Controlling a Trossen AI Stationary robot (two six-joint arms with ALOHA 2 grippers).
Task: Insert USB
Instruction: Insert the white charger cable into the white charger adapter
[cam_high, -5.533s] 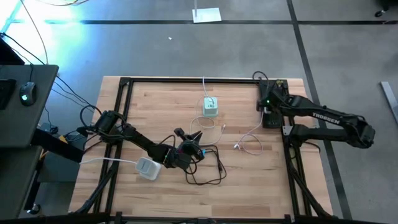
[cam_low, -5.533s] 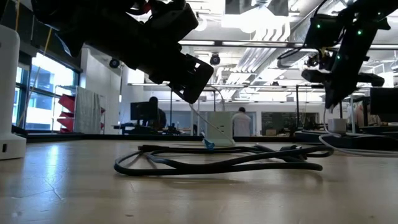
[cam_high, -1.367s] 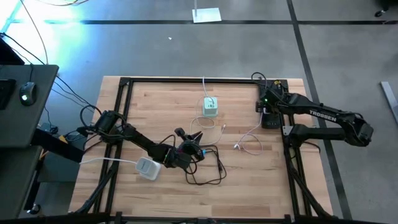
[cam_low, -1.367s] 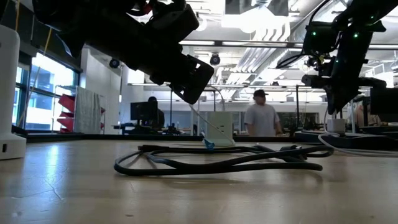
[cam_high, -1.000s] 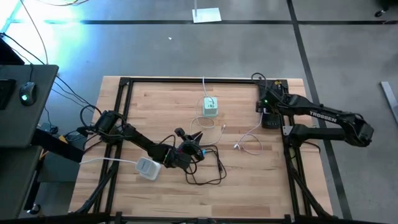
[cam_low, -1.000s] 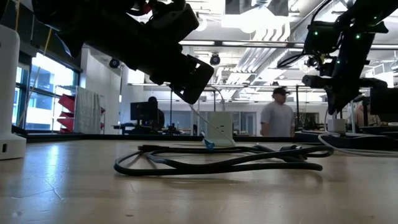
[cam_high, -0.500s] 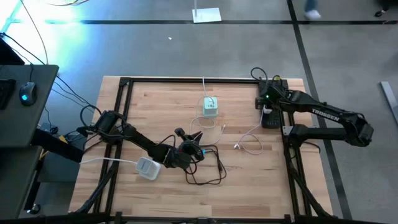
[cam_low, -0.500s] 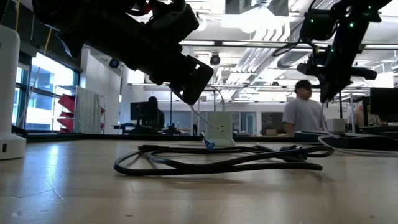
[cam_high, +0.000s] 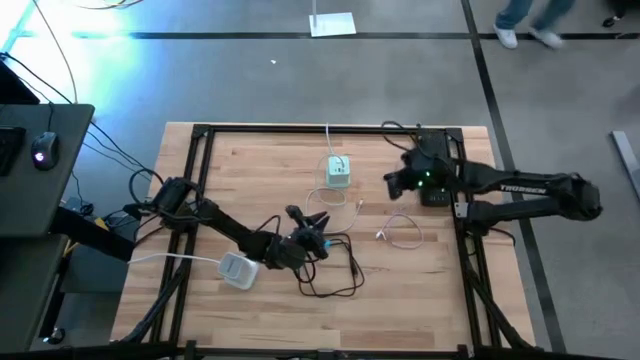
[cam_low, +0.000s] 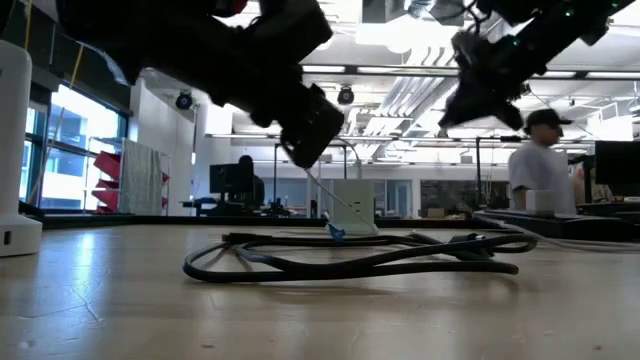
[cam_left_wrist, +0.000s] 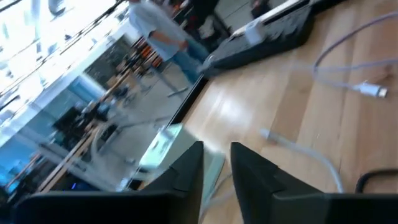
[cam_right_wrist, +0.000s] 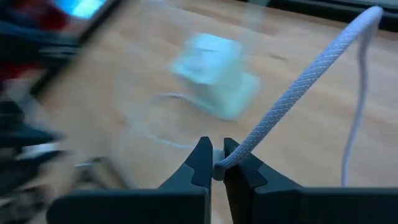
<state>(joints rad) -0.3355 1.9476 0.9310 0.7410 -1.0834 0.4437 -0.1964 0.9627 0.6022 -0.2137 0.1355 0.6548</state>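
A pale green-white charger block (cam_high: 338, 172) stands on the wood table (cam_high: 250, 170) at its middle, also in the right wrist view (cam_right_wrist: 214, 84). My right gripper (cam_high: 392, 184) hovers to the right of it, shut on a white braided cable (cam_right_wrist: 292, 93). The cable's slack loop (cam_high: 405, 238) and white plug (cam_high: 380, 236) lie on the table. My left gripper (cam_high: 318, 222) is low over the table near the block, fingers apart (cam_left_wrist: 216, 165), nothing between them. A thin white lead (cam_low: 322, 195) slants from near it down to the block. My right gripper pinches the braided cable (cam_right_wrist: 231, 158) between its two fingertips. The fingers slant down from the table's right side. The cable rises out of the fingertips in an arc, clear of the table, and falls back to the loop on the wood.
A coil of black cable (cam_high: 335, 272) lies near the front middle, and a white adapter (cam_high: 237, 270) lies to its left. A dark flat device (cam_high: 437, 195) sits by the right rail. The black frame (cam_high: 300, 129) edges the table. A person (cam_low: 540, 165) walks in the room behind.
My right gripper has swung from the table's far right edge toward the charger block, rising and tipping, still shut on the braided cable, whose held end has come up off the table with it. My left gripper has rolled a little in place.
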